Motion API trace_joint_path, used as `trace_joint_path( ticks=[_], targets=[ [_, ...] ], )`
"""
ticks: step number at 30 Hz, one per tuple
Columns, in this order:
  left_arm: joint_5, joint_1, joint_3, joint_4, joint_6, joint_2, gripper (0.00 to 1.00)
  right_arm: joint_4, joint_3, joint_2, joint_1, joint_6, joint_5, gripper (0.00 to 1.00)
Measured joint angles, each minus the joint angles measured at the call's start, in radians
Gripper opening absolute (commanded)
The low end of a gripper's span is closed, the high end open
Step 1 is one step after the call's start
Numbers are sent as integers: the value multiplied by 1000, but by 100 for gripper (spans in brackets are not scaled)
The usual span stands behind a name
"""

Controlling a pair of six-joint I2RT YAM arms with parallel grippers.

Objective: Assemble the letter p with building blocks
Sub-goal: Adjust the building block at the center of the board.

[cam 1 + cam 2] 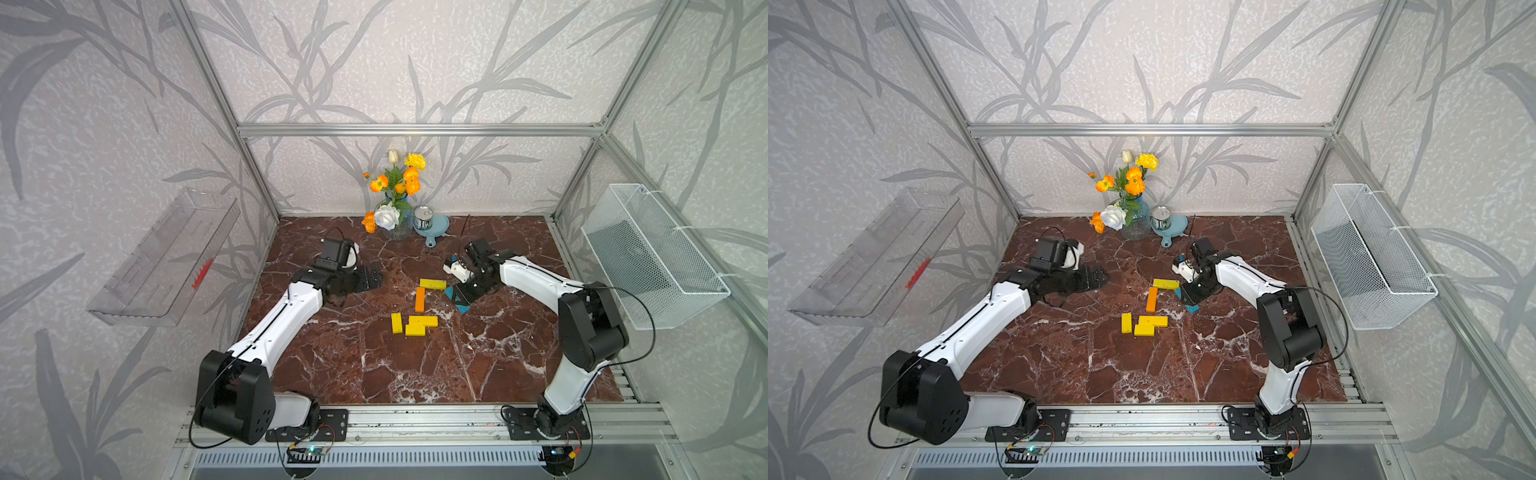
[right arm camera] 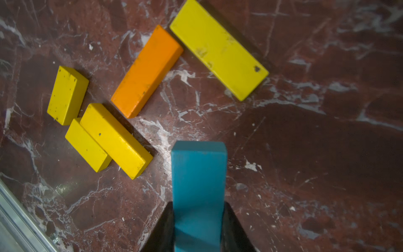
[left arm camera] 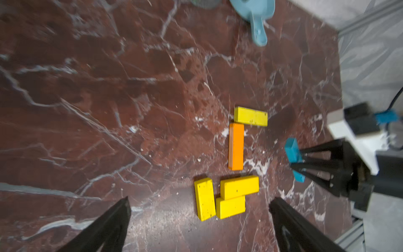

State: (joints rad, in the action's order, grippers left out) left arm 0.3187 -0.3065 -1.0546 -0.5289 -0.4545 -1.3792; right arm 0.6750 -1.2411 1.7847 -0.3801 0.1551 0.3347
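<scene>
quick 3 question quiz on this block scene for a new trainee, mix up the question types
1. True or false: the right gripper has its jaws closed on the blue block.
2. How many yellow blocks lie on the table? A) two B) four C) six
3. Fill in the blank: the left gripper has its jaws ___ and holds nothing.

Key: 1 true; 2 B; 3 open
</scene>
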Motion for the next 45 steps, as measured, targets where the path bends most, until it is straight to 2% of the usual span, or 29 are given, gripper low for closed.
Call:
trace_joint_path(
  ticks=[4,12,15,19,24,37,45],
  targets=[
    [-24,-65,-25,-17,8,-129,100,-25,20,-2,34,-52,8,6],
    [-33,-98,-29,24,5,-289,99,-70,33,10,35,-102,25,5],
    [-40,-118,-64,32,6,-338,99,-81,37,23,39,-108,25,6],
    [-108,-157,-155,5,16,-396,99,-82,38,25,41,-110,24,5],
    [-172,-198,-219,-18,33,-446,99,-84,38,26,41,-114,14,5],
    [-346,-251,-271,-94,38,-559,100,-97,38,26,41,-137,-13,5],
    [-369,-276,-288,-87,35,-584,100,-118,34,35,41,-156,-33,5]
  ],
)
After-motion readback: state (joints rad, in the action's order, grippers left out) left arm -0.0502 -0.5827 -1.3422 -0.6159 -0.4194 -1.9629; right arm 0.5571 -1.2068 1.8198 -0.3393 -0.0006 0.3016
